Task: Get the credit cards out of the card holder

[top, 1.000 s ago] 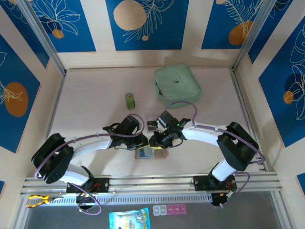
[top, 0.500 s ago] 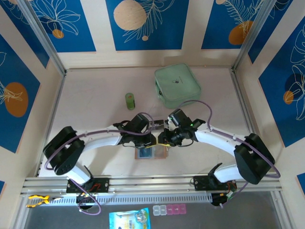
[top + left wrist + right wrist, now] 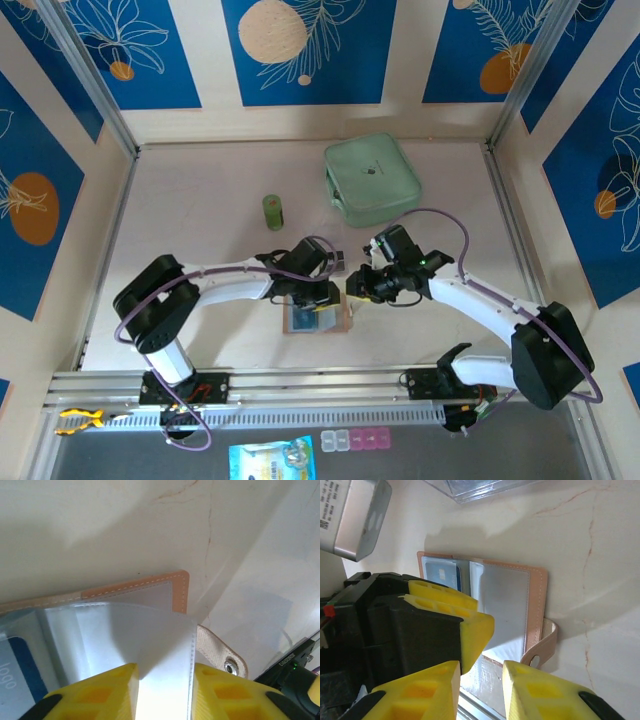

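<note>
The wallet [image 3: 320, 322] lies open on the table [image 3: 200, 220] near the front edge, between both arms, with a blue card [image 3: 442, 574] in one pocket. The left gripper [image 3: 162, 680] has a clear pocket leaf [image 3: 150, 635] between slightly parted jaws; whether it pinches, I cannot tell. The right gripper [image 3: 481, 676] hangs just beside it over the wallet's edge, fingers a little apart, its grip equally unclear.
</note>
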### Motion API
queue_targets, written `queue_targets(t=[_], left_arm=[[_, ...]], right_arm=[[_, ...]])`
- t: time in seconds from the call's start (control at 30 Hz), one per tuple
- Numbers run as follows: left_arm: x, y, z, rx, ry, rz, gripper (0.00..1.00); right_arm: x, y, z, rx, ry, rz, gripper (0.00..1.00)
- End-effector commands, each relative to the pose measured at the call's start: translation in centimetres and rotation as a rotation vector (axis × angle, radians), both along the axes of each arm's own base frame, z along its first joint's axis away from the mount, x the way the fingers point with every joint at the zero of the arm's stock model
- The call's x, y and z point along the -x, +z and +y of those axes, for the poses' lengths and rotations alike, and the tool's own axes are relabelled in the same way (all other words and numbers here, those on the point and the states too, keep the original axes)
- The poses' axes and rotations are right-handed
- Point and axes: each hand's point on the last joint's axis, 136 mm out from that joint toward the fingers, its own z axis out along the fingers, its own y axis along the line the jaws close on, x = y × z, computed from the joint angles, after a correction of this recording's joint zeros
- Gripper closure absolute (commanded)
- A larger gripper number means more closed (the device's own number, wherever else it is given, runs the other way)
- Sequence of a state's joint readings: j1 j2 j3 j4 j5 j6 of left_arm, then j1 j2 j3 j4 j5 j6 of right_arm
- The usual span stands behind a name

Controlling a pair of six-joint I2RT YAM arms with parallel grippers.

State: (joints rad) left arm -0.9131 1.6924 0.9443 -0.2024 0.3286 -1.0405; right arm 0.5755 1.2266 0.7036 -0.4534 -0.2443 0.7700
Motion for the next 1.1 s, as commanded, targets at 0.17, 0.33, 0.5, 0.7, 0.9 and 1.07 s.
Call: queue_targets(t=[0.17,0.33,0.5,0.7,0.9,1.07], left_arm=[[-0.4,1.2,0.3,-0.016,-0.014,-0.041,0.60],[-0.7,1.6,1.9,-0.012,0.010,-0.056,0.60],[-0.9,1.7,4.5,-0.025,0.048,-0.068,0.60],[-0.6,1.3,7.7,-0.051,0.091,-0.070,0.61],[0.0,0.9,10.4,-0.056,0.131,-0.069,0.61],[0.4,0.4,11.7,-0.052,0.148,-0.061,0.61]], right_arm=[[1.0,-0.2,-0.1,-0.018,0.009,0.035,0.69],[0.8,0.0,0.5,-0.025,0.018,0.039,0.69],[0.7,0.1,1.7,-0.022,0.041,0.048,0.69],[0.6,-0.1,3.5,-0.003,0.075,0.058,0.69],[0.7,-0.3,5.2,0.011,0.108,0.067,0.70],[0.7,-0.5,6.4,0.029,0.131,0.077,0.70]])
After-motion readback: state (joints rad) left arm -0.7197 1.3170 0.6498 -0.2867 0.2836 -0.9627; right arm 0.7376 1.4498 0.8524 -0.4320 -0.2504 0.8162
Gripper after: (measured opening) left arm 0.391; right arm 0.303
